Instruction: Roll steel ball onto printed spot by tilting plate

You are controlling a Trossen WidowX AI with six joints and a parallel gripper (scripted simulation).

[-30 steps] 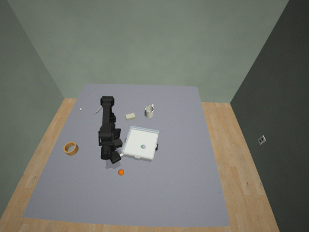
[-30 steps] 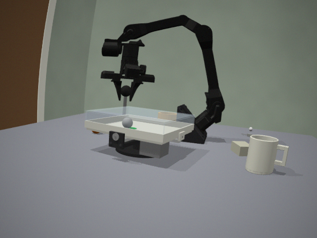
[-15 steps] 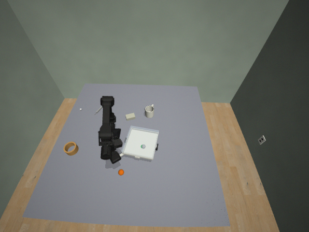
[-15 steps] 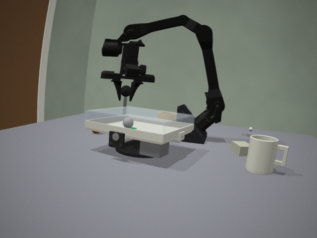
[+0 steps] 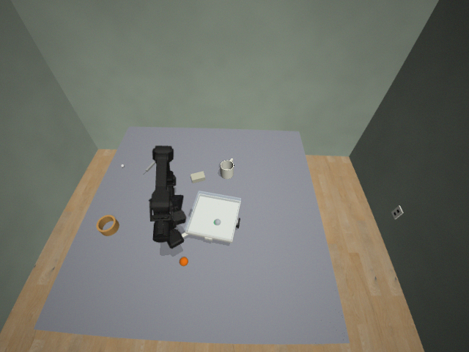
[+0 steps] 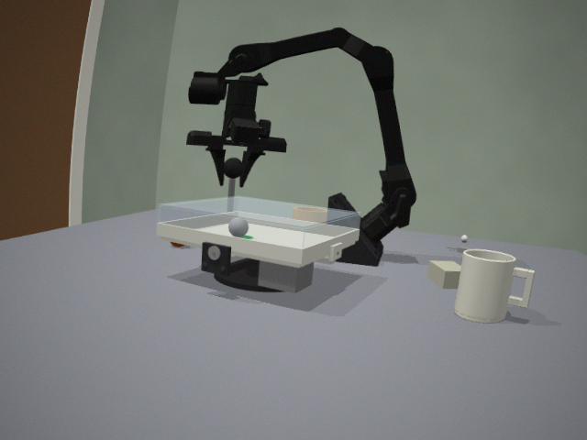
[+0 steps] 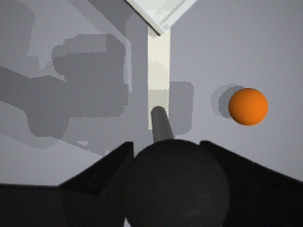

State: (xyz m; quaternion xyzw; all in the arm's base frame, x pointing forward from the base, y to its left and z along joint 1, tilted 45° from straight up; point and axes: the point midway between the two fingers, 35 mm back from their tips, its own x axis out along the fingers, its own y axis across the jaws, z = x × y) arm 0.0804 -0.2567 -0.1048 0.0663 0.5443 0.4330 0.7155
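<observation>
While fingers (image 6: 218, 166) pinch knob (image 6: 233, 167), ball (image 6: 238, 226) is on spot (image 6: 246, 236).

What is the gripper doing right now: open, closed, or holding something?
Gripper: closed on the round black knob topping the plate's thin grey joystick rod.

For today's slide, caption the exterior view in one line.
Gripper shut on the plate's black knob, steel ball on the green spot under the clear lid.
</observation>
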